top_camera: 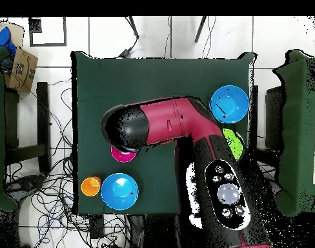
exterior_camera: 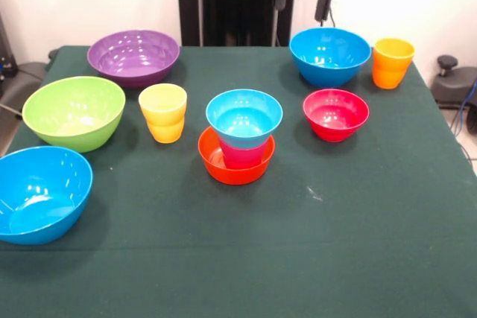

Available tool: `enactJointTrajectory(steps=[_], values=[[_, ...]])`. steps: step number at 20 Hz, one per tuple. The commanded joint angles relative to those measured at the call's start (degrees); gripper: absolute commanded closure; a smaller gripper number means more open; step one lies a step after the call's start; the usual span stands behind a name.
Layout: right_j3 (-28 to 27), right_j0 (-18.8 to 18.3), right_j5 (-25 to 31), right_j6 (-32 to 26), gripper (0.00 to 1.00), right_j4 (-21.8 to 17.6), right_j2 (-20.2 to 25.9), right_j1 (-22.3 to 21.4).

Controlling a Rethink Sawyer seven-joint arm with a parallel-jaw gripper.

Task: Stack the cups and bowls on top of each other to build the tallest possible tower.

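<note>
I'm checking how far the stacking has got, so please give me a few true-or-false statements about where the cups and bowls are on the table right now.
1. The light blue bowl sits on top of the red-pink cup. True.
2. The red-pink cup stands inside the purple bowl. False: it stands in the orange bowl; the purple bowl is empty at the far side.
3. The yellow cup stands alone on the table. True.
4. The small red bowl is part of the stack. False: it sits apart, beside the stack.
5. The orange cup is nested in the blue bowl next to it. False: it stands beside that bowl.
</note>
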Motion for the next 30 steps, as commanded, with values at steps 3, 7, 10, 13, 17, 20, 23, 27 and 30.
enactJointTrajectory(steps=[3, 7, 10, 13, 17, 20, 23, 27, 30], values=[[13.1, -3.3, -7.9, -10.6, 0.00, 2.9, 6.4, -2.5], [13.7, -4.3, -9.1, -11.4, 0.00, 2.3, 7.5, -2.3], [13.4, -4.5, -8.3, -11.0, 0.00, 2.4, 8.3, -2.3], [12.8, -4.8, -6.7, -11.0, 0.00, 2.6, 9.0, -2.6], [12.5, -5.5, -5.9, -11.0, 0.00, 2.4, 10.0, -2.4], [12.1, -6.1, -5.9, -11.1, 0.00, 1.9, 10.4, -1.8], [11.9, -6.3, -5.9, -10.9, 0.00, 1.6, 10.8, -1.6], [11.6, -6.8, -5.5, -10.8, 0.00, 1.4, 11.4, -1.5], [11.5, -7.2, -5.9, -10.7, 0.00, 0.9, 11.8, -1.1]])
